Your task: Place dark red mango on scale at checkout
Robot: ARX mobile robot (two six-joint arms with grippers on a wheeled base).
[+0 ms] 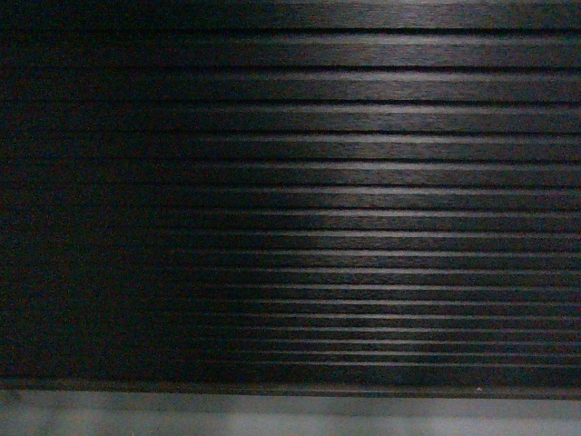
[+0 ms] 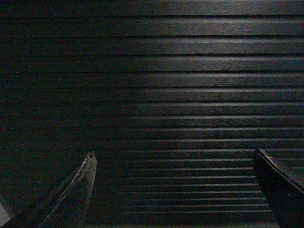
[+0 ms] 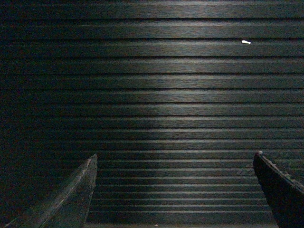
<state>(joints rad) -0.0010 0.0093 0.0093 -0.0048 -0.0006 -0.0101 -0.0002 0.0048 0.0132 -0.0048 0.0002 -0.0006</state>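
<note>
Both grippers, left (image 2: 173,190) and right (image 3: 173,190), hang spread and empty facing the checkout's ribbed front panel (image 1: 363,182), mango and scale unseen.

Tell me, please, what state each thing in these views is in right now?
left hand: open, fingers spread wide, nothing between them, facing the ribbed panel.
right hand: open, fingers spread wide, nothing between them, facing the same panel.
checkout front panel: upright, dark, horizontally ribbed, filling all three views.
grey plinth: strip along the bottom of the head view.
Mango and scale: not in view.
</note>
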